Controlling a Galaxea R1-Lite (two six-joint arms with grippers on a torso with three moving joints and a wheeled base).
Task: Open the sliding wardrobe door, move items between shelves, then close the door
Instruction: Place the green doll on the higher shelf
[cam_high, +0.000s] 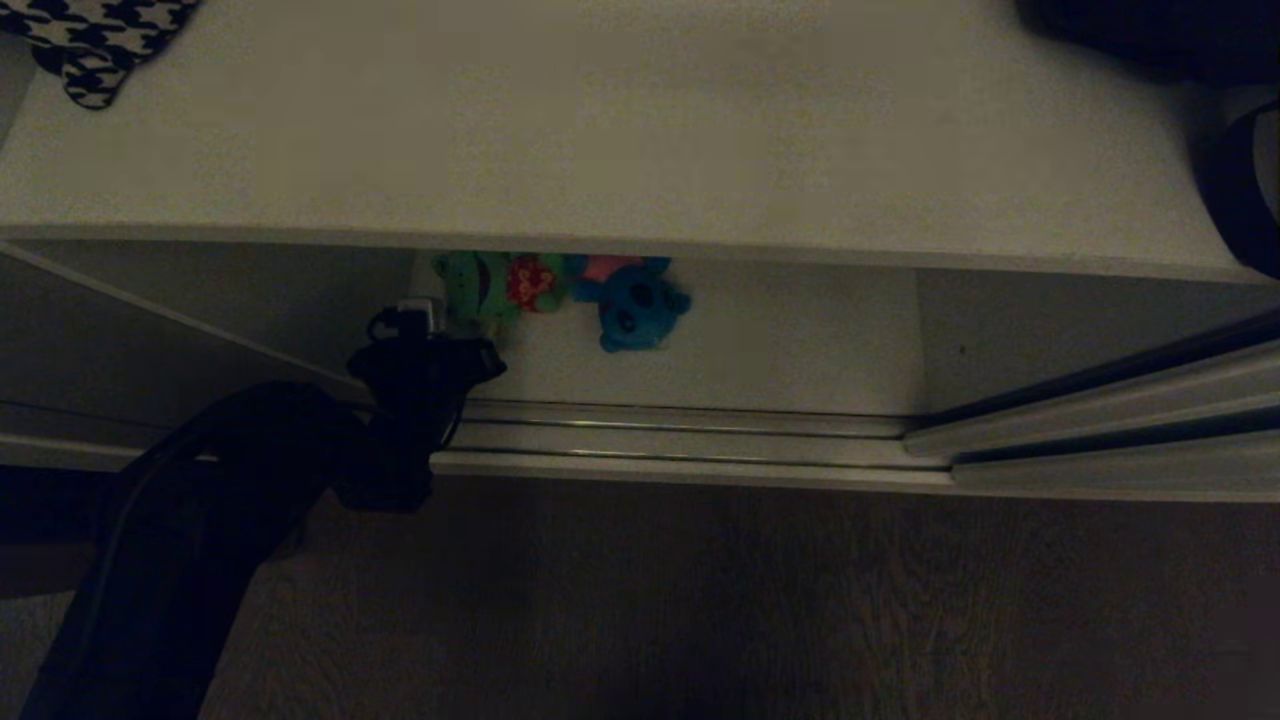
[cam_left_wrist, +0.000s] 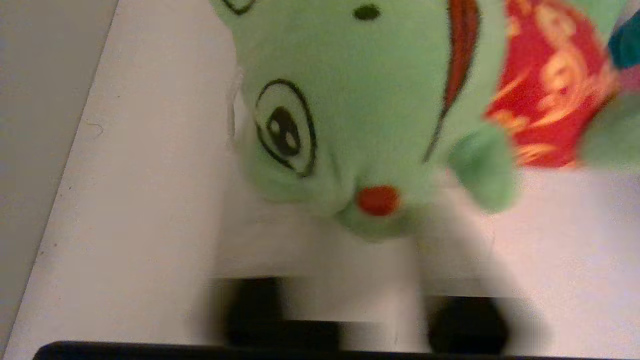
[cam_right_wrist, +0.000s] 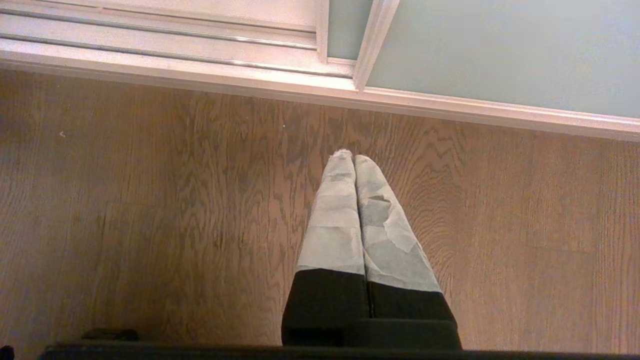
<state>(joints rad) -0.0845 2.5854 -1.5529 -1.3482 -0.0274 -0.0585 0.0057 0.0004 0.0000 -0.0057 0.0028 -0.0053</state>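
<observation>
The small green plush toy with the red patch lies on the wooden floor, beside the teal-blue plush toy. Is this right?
Not quite. The green plush toy lies on the white lower shelf inside the wardrobe, not on the floor, as the head view shows. It is beside the teal-blue plush toy.

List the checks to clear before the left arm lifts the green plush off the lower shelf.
1. Sliding wardrobe door clear of the opening: ok.
2. Left gripper at the green toy: ok.
3. Green toy gripped: cannot tell.
4. Teal-blue toy apart from it: not ok, they touch.
5. Room on the upper shelf: ok.
6. Right gripper shut, parked over the floor: ok.
</observation>
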